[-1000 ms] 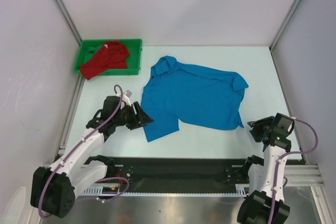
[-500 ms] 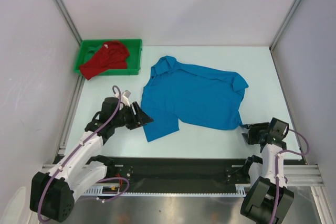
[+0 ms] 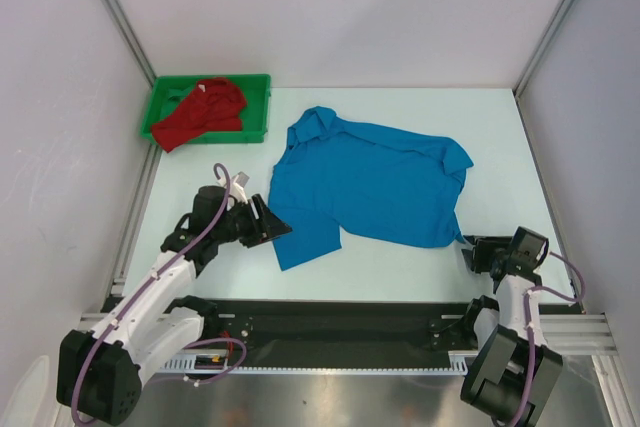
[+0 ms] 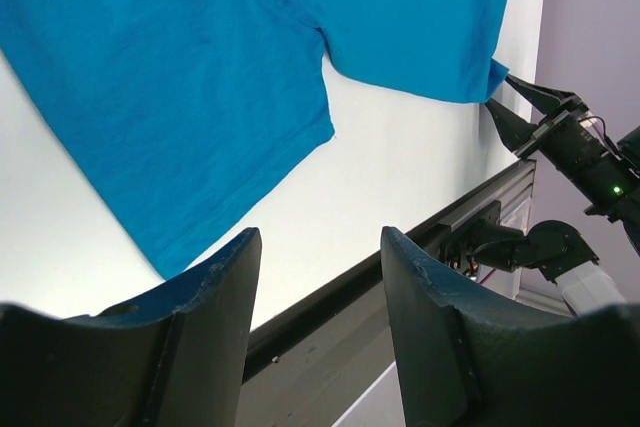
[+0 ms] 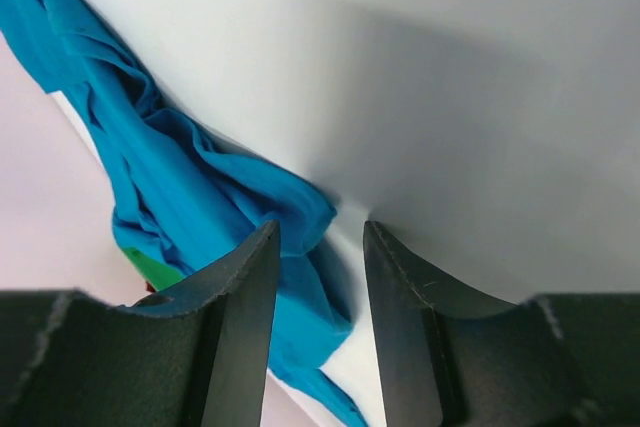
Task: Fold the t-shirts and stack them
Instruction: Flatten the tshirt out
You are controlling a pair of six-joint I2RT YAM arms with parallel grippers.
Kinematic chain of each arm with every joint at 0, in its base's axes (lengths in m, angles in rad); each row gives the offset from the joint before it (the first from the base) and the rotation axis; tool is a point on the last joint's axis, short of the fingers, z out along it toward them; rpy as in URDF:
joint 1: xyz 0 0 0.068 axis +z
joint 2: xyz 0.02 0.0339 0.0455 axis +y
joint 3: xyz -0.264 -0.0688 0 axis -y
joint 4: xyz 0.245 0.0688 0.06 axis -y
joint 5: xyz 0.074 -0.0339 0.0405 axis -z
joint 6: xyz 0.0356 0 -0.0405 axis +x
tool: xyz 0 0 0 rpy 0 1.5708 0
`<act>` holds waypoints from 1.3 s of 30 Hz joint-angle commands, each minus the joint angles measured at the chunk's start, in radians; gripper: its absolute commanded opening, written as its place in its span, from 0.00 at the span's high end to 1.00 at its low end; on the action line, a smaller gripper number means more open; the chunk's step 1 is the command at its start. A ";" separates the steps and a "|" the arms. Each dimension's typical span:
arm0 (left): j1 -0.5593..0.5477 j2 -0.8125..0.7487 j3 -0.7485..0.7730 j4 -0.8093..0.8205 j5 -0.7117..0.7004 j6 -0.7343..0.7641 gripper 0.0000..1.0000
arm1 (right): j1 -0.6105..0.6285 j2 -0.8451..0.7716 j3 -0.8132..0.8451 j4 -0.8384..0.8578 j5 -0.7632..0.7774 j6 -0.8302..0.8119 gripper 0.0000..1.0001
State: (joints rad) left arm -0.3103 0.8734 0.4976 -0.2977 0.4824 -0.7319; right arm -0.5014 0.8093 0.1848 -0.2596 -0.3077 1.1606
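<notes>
Blue shirt (image 3: 370, 182) lies spread, somewhat rumpled, in the middle of the table (image 3: 400, 267). Its collar (image 3: 310, 122) is at the far left end, and one flap reaches toward the near edge on the left. Red shirt (image 3: 200, 112) is bunched in the green tray (image 3: 255, 97) at the table's far left corner, well apart from the blue one.

The left gripper (image 3: 274, 225) is raised just beside the left edge of that near flap. Its jaws are spread wide and hold nothing. In the left wrist view the flap's near corner lies just ahead of the left finger, with bare table in the gap.

The right gripper (image 3: 471, 248) is down at table level at the blue shirt's near right corner. Its jaws are parted, with a clear gap between them. In the right wrist view the folded blue corner lies right at the mouth of that gap, in line with the fingertips (image 5: 262, 247). Whether the tips touch the cloth is hard to tell from here, but nothing is pinched.
</notes>
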 commanded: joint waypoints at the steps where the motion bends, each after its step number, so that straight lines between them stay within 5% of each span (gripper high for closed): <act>1: -0.004 -0.030 -0.008 0.019 0.013 0.009 0.43 | -0.008 0.047 -0.025 0.055 0.030 0.024 0.55; 18: -0.004 -0.053 -0.007 0.003 0.015 -0.034 0.43 | -0.006 0.064 -0.068 0.080 0.031 0.157 0.60; 28: -0.004 -0.080 -0.022 -0.006 0.016 -0.081 0.41 | 0.000 0.177 -0.119 0.235 -0.005 0.211 0.66; 31: -0.004 -0.091 -0.027 -0.011 0.012 -0.093 0.40 | 0.000 0.192 -0.131 0.282 -0.001 0.209 0.71; 35: -0.004 -0.096 -0.050 -0.015 0.013 -0.124 0.36 | -0.003 0.191 -0.117 0.269 0.001 0.162 1.00; 39: -0.004 -0.094 -0.080 -0.078 -0.065 -0.136 0.37 | -0.020 0.134 -0.041 0.127 0.056 -0.010 1.00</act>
State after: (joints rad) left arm -0.3111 0.7872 0.4393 -0.3294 0.4656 -0.8383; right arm -0.5072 0.9672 0.1040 0.0467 -0.3561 1.3121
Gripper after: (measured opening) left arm 0.627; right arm 0.013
